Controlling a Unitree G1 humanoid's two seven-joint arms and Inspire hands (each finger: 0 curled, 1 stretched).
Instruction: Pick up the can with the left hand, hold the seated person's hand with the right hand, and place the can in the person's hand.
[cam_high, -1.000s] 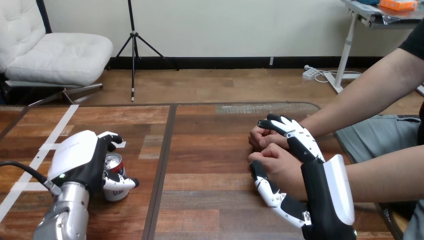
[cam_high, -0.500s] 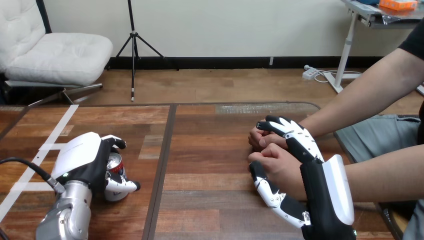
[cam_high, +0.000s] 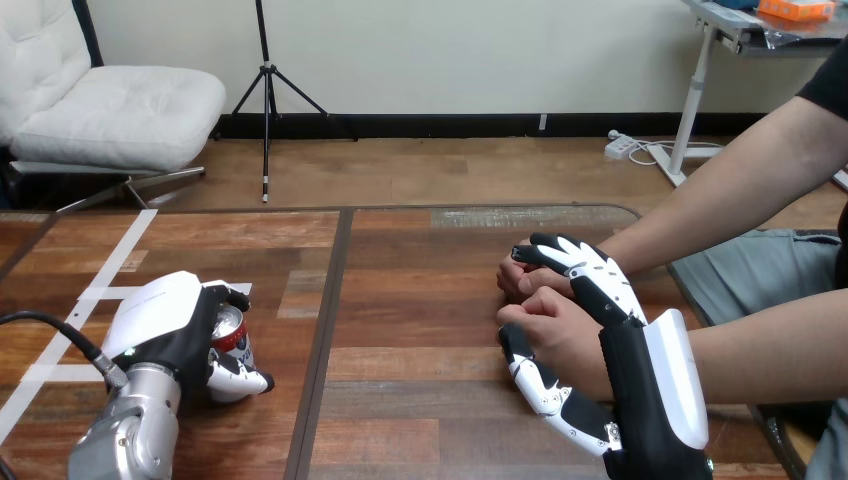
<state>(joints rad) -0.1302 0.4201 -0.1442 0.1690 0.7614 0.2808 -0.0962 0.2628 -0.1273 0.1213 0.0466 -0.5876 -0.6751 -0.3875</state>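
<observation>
The fingers (cam_high: 234, 297) of the left hand (cam_high: 160, 320) are curled over the top and far side of the can (cam_high: 232, 338), and the thumb (cam_high: 243, 382) hooks round its near side low down, so the can stands loosely between them, its base on the tabletop (cam_high: 420, 300). The can is a small metal cylinder, red on its upper side and pale lower down, with a silvery rim. There is print on its side, too small to read. It stands at the left part of the tabletop, just left of a dark seam (cam_high: 322, 340) that runs between the wooden planks, and near strips of white tape (cam_high: 112, 268). Behind the hand's smooth white back shell, a silver forearm (cam_high: 128, 445) leads down to the bottom edge. On the other side, the fingers (cam_high: 582, 266) of the right hand (cam_high: 652, 385) hover well above the person's nearer hand (cam_high: 558, 335), which is closed in a loose fist, and the jointed black-and-white thumb (cam_high: 540, 385) curls up clear of it, so that fist is not held between fingers and thumb. The fingertips hover above the person's farther hand (cam_high: 513, 280), also closed, just beyond and touching the nearer one. Both of the person's hands rest at the right part of the tabletop, well apart from the can.
</observation>
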